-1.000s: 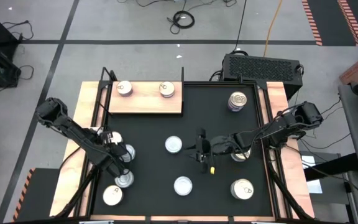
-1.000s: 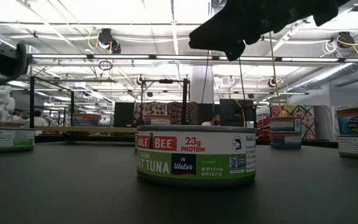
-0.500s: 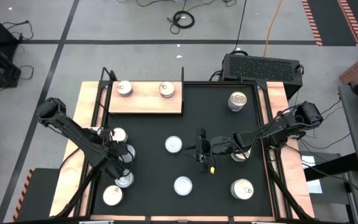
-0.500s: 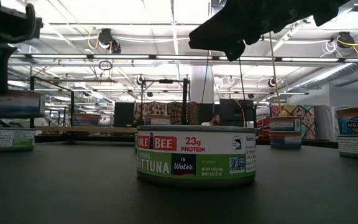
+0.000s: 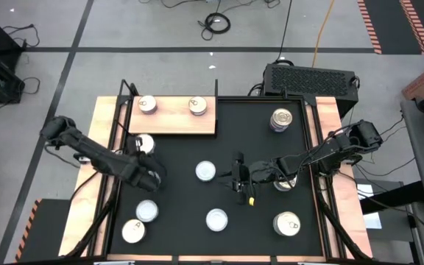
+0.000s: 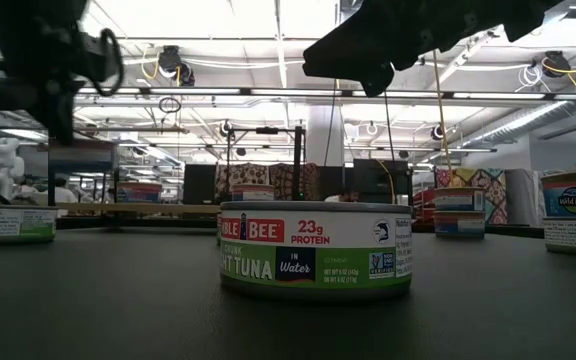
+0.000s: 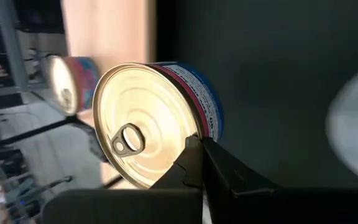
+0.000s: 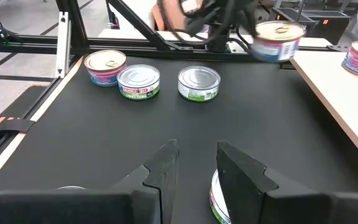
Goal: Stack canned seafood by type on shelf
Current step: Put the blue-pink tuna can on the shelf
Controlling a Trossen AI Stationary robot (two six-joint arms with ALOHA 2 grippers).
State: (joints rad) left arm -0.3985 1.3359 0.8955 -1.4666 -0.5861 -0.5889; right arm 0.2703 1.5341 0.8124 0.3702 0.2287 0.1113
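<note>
My left gripper [image 5: 143,152] is shut on a gold-lidded tin [image 5: 144,143] with a pink and blue label, held in the air just in front of the shelf [image 5: 171,124]. The shelf is a pale wooden board at the far left of the mat, and two tins [image 5: 147,104] [image 5: 197,106] stand on it. In the low view the held tin [image 6: 83,156] hangs under the left gripper [image 6: 56,70]. My right gripper [image 8: 197,163] hovers open over the middle of the mat [image 5: 236,177] with nothing between its fingers. Several more tins stand on the mat. My left gripper pinches the tin at its rim [image 7: 191,134], where the gold lid meets the side wall, between its two fingertips [image 7: 197,163]. The fingers slant down from the table's left. The tin is lifted clear of the mat, and its pull-tab lid [image 7: 138,127] faces the wrist camera.
On the black mat stand a silver tin [image 5: 206,171], another [image 5: 217,218], two at the near left [image 5: 146,211] [image 5: 132,231], one at the near right [image 5: 287,224] and a taller one at the far right [image 5: 281,118]. A tuna tin [image 6: 315,250] fills the low view.
My left gripper has risen and moved toward the table's far edge and the shelf, turning as it went. It carries the gold-lidded tin, which now hangs clear of the mat. The right arm has kept still.
</note>
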